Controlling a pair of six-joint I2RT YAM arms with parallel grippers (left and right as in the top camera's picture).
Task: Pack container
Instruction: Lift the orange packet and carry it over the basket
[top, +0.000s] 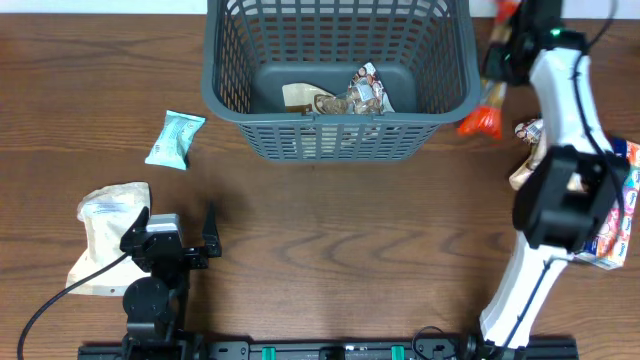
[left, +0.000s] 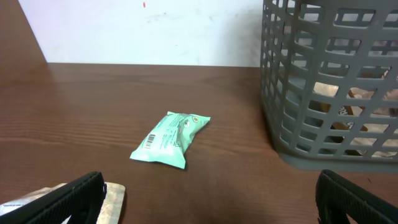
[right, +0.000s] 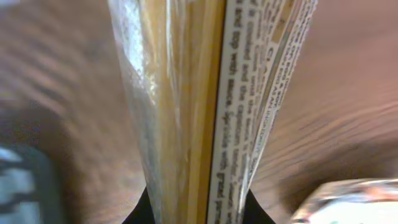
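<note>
The right gripper (right: 198, 208) is clenched on a snack packet (right: 186, 93), pinching its thin edge so that a clear film face and a printed back panel fan out ahead of the fingers. The packet is off the worktop (top: 330, 260). From above, the wrist hides the grip. It is at the far right of the worktop, just beside the container's right wall.

The container (top: 335, 140) stands at the far middle of the worktop, close to this grip, with a few packets (top: 350, 95) lying on its bottom.

Carrying this one over well probably means rising further first, so the wall beside it is not bumped. The packet should then be kept above the thick rim all the way across and let go over the bare left part of the bottom. Held by its edge, it may swing.

The left gripper (left: 208, 205) hangs fully spread near a green packet (left: 171, 140), with a pale pouch (top: 105, 225) beside it.
</note>
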